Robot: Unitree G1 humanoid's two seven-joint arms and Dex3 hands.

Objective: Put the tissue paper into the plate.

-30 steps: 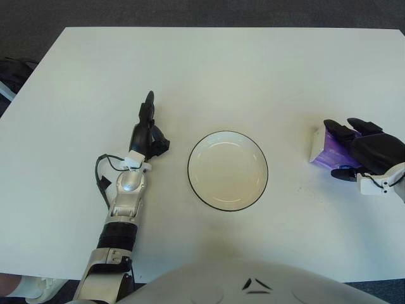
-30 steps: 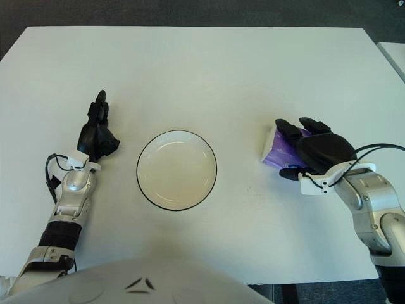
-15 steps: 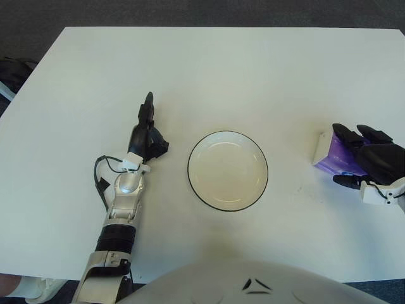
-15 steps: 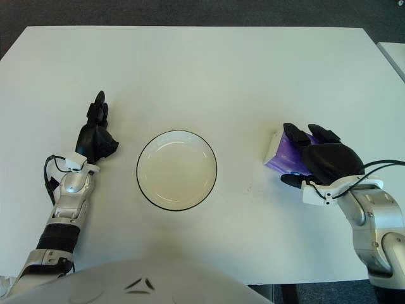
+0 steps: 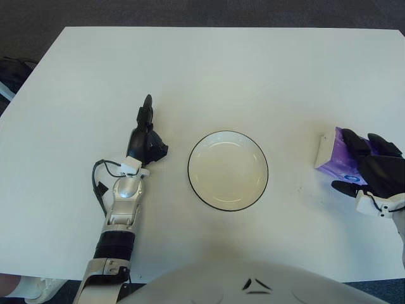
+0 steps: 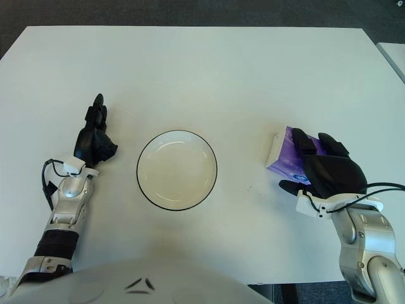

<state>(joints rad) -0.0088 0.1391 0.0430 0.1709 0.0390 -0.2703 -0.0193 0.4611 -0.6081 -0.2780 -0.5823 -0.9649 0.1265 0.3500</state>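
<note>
The tissue paper is a purple and white pack (image 6: 283, 155) lying on the white table (image 6: 202, 69), right of the plate. The plate (image 6: 176, 170) is white with a dark rim, has nothing in it, and sits at the table's middle front. My right hand (image 6: 319, 168) lies over the pack's right half. Its fingers (image 6: 302, 143) stretch across the top and the thumb (image 6: 289, 185) is spread out just off the near edge, not clamped on the pack. My left hand (image 5: 146, 134) shows left of the plate, idle, with fingers relaxed.
The table's far edge (image 5: 228, 28) borders dark floor. The table's right edge (image 6: 387, 69) is close beyond my right hand. A dark object (image 5: 12, 71) sits off the table at the far left.
My right hand has drawn back toward me and to the right, sliding over the pack and uncovering more of it. The pack shifted slightly right. The left hand barely moved.
</note>
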